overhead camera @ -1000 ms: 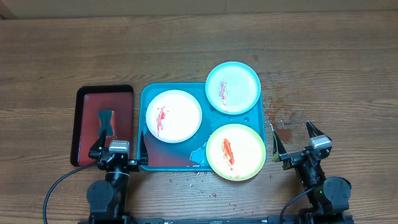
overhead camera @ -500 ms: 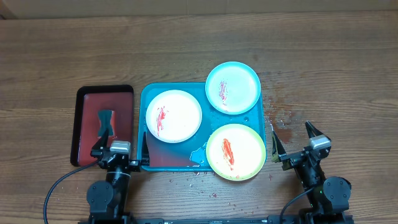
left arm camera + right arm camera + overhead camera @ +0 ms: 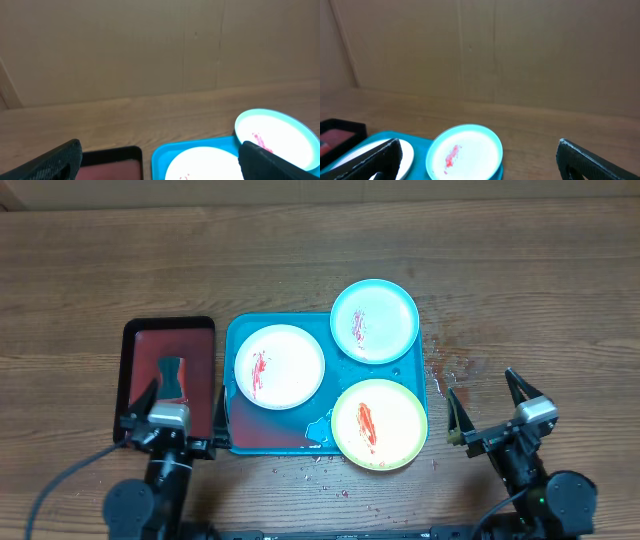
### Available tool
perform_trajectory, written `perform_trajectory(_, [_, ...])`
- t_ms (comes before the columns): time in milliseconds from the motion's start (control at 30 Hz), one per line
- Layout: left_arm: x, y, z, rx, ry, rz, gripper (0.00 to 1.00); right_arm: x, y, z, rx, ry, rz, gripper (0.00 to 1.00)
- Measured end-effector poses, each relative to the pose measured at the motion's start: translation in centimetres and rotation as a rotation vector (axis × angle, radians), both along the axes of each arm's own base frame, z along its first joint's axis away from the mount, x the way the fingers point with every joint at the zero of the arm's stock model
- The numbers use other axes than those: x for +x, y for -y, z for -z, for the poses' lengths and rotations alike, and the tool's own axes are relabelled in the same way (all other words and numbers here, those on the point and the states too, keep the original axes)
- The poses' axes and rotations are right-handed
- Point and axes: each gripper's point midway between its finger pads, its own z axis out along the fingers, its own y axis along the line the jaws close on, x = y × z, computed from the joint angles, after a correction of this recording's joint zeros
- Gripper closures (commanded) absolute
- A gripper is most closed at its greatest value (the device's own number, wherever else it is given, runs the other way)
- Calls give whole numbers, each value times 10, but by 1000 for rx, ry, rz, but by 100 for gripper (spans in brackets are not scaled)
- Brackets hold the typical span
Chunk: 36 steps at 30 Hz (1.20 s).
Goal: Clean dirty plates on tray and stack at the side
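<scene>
The turquoise tray (image 3: 237, 435) lies mid-table and carries three smeared plates: a white plate (image 3: 280, 366) at its left, a light blue plate (image 3: 374, 320) overhanging its far right corner, and a yellow-green plate (image 3: 379, 424) overhanging its near right corner. My left gripper (image 3: 188, 395) hovers open over the red tray's right side, nothing between its fingers. My right gripper (image 3: 482, 388) stands open over bare wood right of the tray. The left wrist view has the white plate (image 3: 200, 165) and light blue plate (image 3: 272, 132). In the right wrist view the light blue plate (image 3: 465, 152) lies ahead.
A smaller dark red tray (image 3: 128, 370) with a black rim sits left of the turquoise one, a dark hourglass-shaped object (image 3: 172, 372) lying in it. Wet spots (image 3: 455, 375) mark the wood right of the tray, and crumbs (image 3: 320, 470) dot the near edge.
The left gripper has risen, over the red tray's right side. The right gripper has risen, away from the yellow-green plate. Both stay open. The plates have not moved.
</scene>
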Motion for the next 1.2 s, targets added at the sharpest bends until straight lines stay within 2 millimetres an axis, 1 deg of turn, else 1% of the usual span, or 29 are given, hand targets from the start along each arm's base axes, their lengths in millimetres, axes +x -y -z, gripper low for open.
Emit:
perform_trajectory(100, [3, 0, -23, -1, -30, 0, 0, -1, -3, -20, 3, -16, -18, 0])
perform_trajectory(167, [8, 0, -34, -2, -76, 2, 0, 0, -5, -33, 4, -35, -27, 0])
perform_trajectory(200, [11, 1, -37, -3, -106, 6, 0, 1, -6, -41, 4, -44, -34, 0])
perform_trajectory(300, [21, 5, -43, -9, -210, 31, 0, 5, -9, -57, 3, -84, -49, 0])
perform_trajectory(433, [36, 12, -45, -23, -364, 74, 0, 15, -12, -67, -1, -163, -63, 0])
perform_trajectory(567, [51, 16, -51, -37, -502, 95, 0, 27, -15, -64, -8, -289, -75, 0])
perform_trajectory(667, [58, 18, -51, -48, -616, 103, 0, 36, -19, -61, -10, -382, -94, 0])
perform_trajectory(733, [59, 18, -47, -55, -712, 102, 0, 42, -22, -59, -11, -448, -108, 0])
perform_trajectory(800, [66, 17, -47, -59, -782, 100, 0, 48, -26, -57, -9, -523, -127, 0])
perform_trajectory(900, [80, 17, -46, -63, -837, 99, 0, 56, -34, -58, 1, -621, -166, 0])
perform_trajectory(1000, [94, 17, -37, -65, -874, 98, 0, 71, -39, -59, 8, -660, -190, 0])
perform_trajectory(1033, [96, 17, -33, -66, -889, 98, 0, 76, -40, -56, 11, -677, -193, 0])
perform_trajectory(1133, [103, 17, -19, -70, -935, 97, 0, 89, -43, -36, 45, -761, -192, 0])
perform_trajectory(1200, [106, 17, -9, -73, -972, 96, 0, 100, -46, -22, 68, -811, -191, 6])
